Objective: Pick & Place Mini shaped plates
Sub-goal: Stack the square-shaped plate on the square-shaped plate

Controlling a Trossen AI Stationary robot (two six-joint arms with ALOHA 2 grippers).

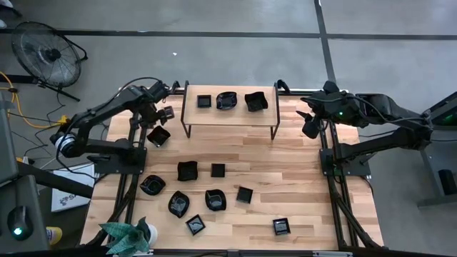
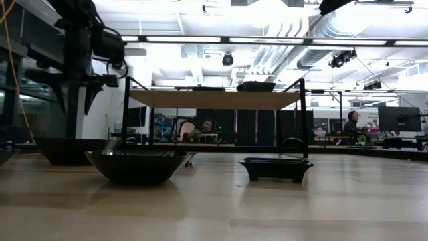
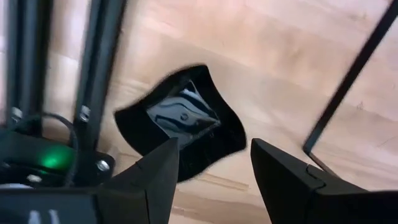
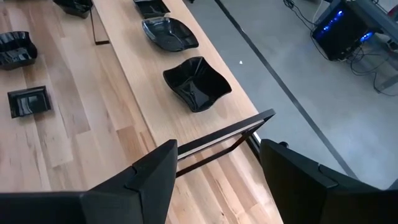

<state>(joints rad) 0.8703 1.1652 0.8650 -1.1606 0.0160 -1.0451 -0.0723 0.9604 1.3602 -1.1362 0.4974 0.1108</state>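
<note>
Wooden table (image 1: 300, 178): black plates (image 1: 187, 170), no legible writing.

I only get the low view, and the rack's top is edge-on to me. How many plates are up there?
Observer: Three, in a row on the rack: a square plate, a roundish plate and a wavy plate.
Operator: Is the left gripper holding one?
Observer: No. The left gripper is open above a curvy-edged plate that lies on the table near the rack's left legs.
Operator: And the right?
Observer: The right gripper is open and empty, off the rack's right end.
</note>
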